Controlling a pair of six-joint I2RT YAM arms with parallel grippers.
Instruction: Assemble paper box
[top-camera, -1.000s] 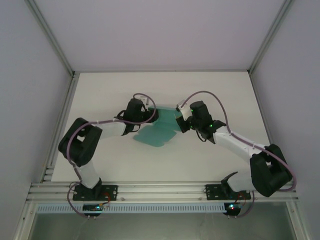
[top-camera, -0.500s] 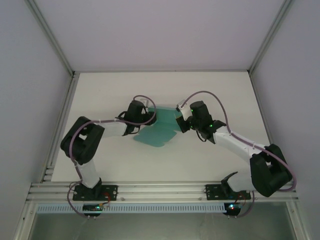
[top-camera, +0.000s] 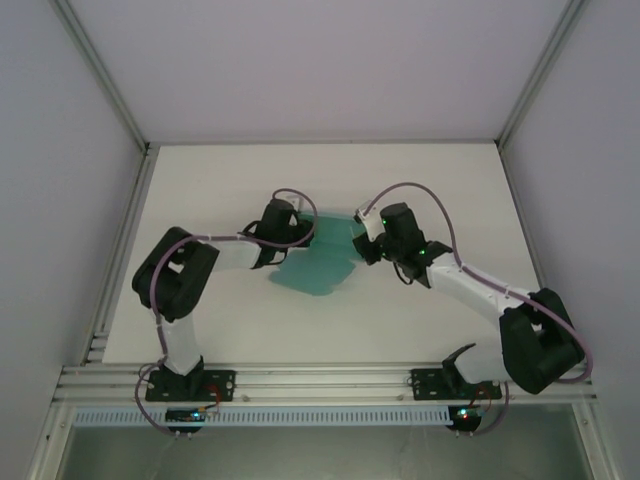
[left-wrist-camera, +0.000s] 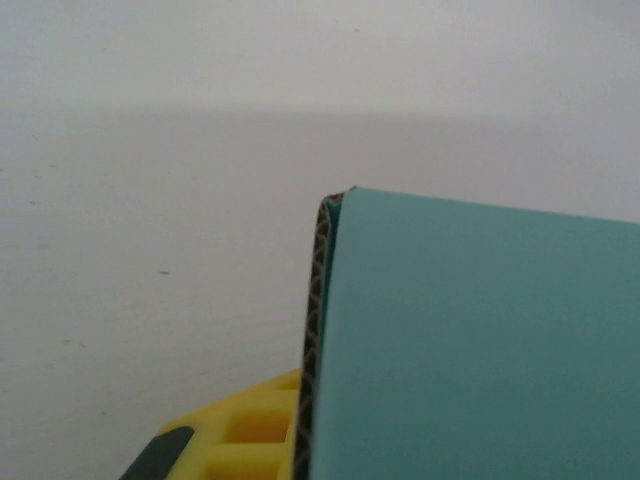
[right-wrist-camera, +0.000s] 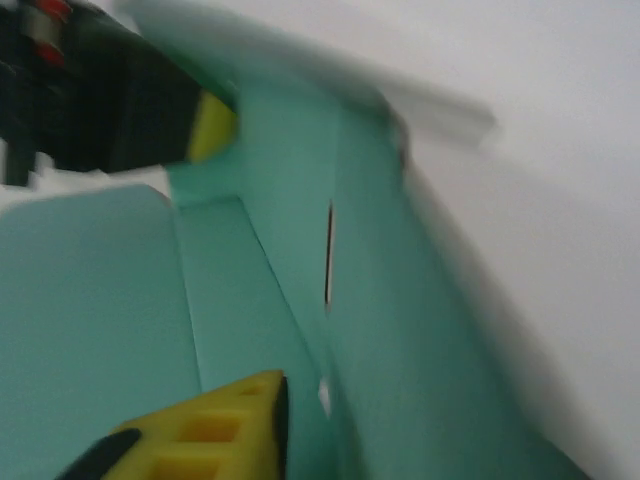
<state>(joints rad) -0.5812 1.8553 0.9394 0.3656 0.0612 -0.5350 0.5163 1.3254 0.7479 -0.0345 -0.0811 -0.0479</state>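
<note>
The paper box (top-camera: 318, 264) is a teal-green card sheet, partly folded, lying mid-table between both arms. My left gripper (top-camera: 303, 234) holds its far left edge. In the left wrist view the black pad (left-wrist-camera: 314, 340) of the yellow finger (left-wrist-camera: 240, 435) presses against the card (left-wrist-camera: 480, 340), and the other finger is hidden behind it. My right gripper (top-camera: 360, 243) is letting go of the raised right wall. The right wrist view is blurred: a yellow finger (right-wrist-camera: 200, 440) lies against the slotted wall (right-wrist-camera: 360, 270), and the left gripper's yellow tip (right-wrist-camera: 210, 130) is at the upper left.
The white table (top-camera: 200, 180) is bordered by aluminium frame posts (top-camera: 100, 90) and pale walls. The front rail (top-camera: 320, 380) carries both arm bases.
The left arm's elbow has swung right and its gripper has edged right along the card's far edge. The sheet shifted slightly; the right arm hardly moved.
</note>
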